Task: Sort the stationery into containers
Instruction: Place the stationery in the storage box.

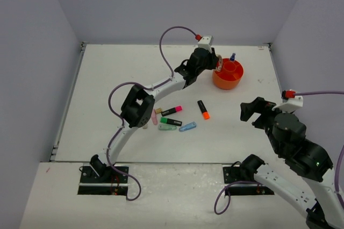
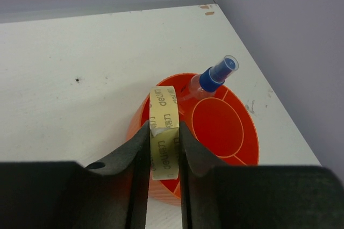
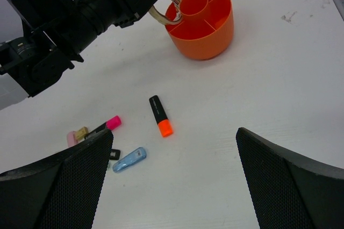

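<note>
Two grippers show. The left gripper (image 2: 162,186) is closed on the tape ring (image 2: 164,137): its black fingers (image 2: 137,159) press against both flat sides of the beige ring, which stands on edge between them. In the left wrist view the ring sits at centre frame, over the nearer rim of the orange tub (image 2: 217,127); whether it touches that rim cannot be told. From the right wrist camera the same ring (image 3: 161,0) shows at the top of the frame, against the left edge of the tub (image 3: 207,38), with the left gripper (image 3: 142,0) reaching in from the upper left.

A clear bottle with a blue top (image 2: 217,76) stands tilted in a compartment at the tub's far side, cap upward.

The right gripper (image 3: 174,186) has its jaws spread wide and holds nothing; its two mesh-faced fingers fill the lower corners of its own view. In the overhead view it (image 1: 250,112) hangs at right centre, well apart from the tub (image 1: 228,76) in the upper right.

On the white table (image 1: 107,105), at centre frame, lie the loose pieces: an orange highlighter (image 1: 203,109) alone to the right, then a pink highlighter (image 1: 172,111), a green highlighter (image 1: 171,121), a pale green clip (image 1: 167,128) and a blue clip (image 1: 187,127) close together. A pink eraser (image 1: 155,117) and a beige eraser (image 1: 158,111) lie just left of them.
</note>
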